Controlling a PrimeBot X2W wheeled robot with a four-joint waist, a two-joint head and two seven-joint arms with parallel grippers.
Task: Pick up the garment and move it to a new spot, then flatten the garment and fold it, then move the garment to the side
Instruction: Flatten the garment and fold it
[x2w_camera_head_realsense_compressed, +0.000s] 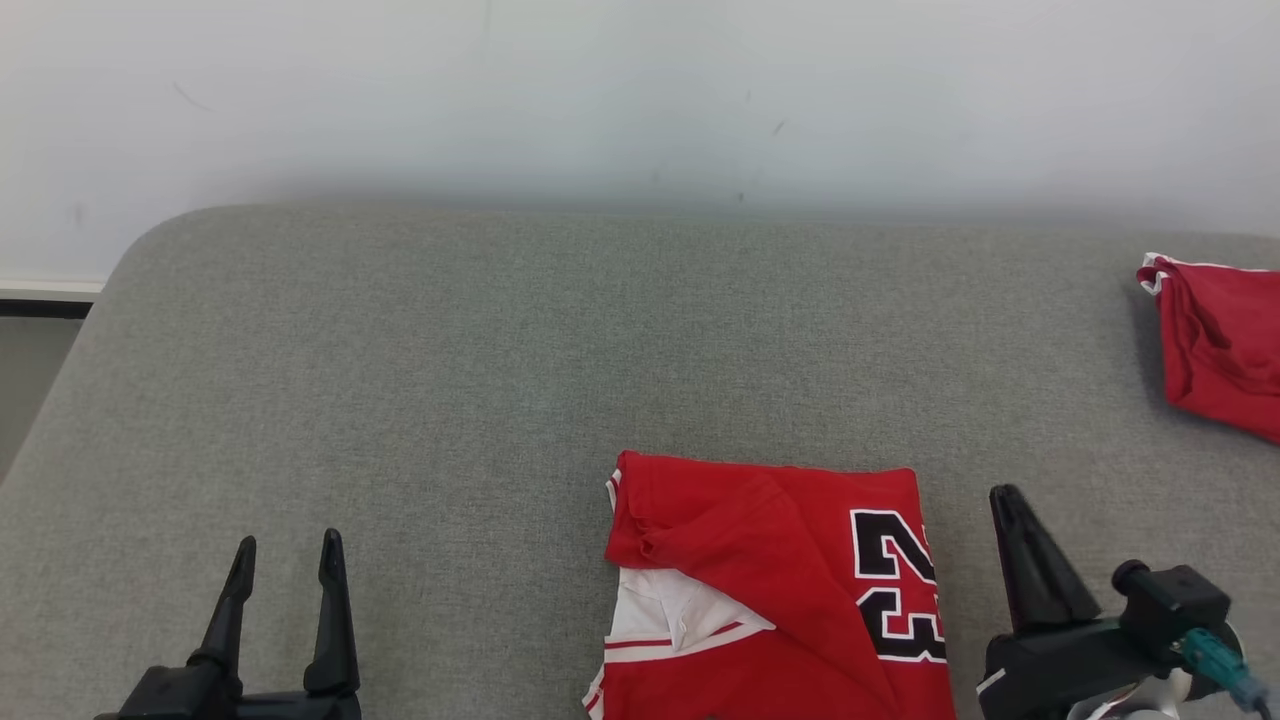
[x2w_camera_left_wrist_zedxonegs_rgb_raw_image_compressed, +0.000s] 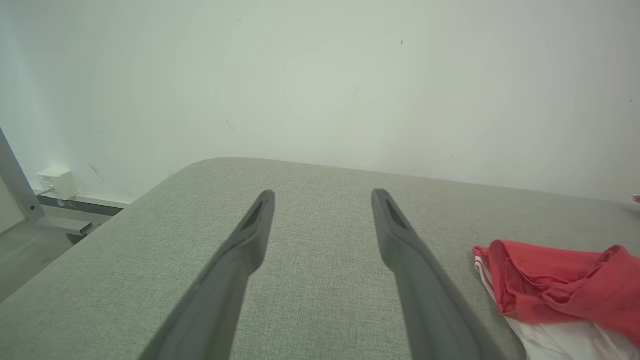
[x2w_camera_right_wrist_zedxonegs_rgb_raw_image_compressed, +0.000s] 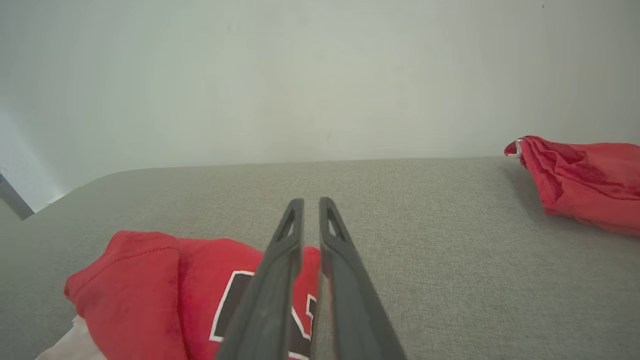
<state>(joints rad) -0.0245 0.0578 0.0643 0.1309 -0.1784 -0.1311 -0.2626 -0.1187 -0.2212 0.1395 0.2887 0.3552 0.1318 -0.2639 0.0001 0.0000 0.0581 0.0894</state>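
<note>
The garment (x2w_camera_head_realsense_compressed: 770, 580) is a red jersey with white trim and a black number. It lies folded on the grey cushioned surface (x2w_camera_head_realsense_compressed: 500, 380) at the near middle, and also appears in the left wrist view (x2w_camera_left_wrist_zedxonegs_rgb_raw_image_compressed: 555, 285) and the right wrist view (x2w_camera_right_wrist_zedxonegs_rgb_raw_image_compressed: 165, 290). My left gripper (x2w_camera_head_realsense_compressed: 288, 545) hovers open over bare fabric well to the garment's left, its fingers wide apart (x2w_camera_left_wrist_zedxonegs_rgb_raw_image_compressed: 324, 195). My right gripper (x2w_camera_head_realsense_compressed: 1005, 495) sits just beside the garment's right edge. Its fingers are drawn nearly together (x2w_camera_right_wrist_zedxonegs_rgb_raw_image_compressed: 310, 200) with nothing between them.
A second red garment (x2w_camera_head_realsense_compressed: 1220, 350) lies bunched at the far right edge of the surface, also in the right wrist view (x2w_camera_right_wrist_zedxonegs_rgb_raw_image_compressed: 585, 185). A pale wall (x2w_camera_head_realsense_compressed: 640, 100) rises behind. The surface's rounded left corner drops to the floor, near a white wall box (x2w_camera_left_wrist_zedxonegs_rgb_raw_image_compressed: 56, 182).
</note>
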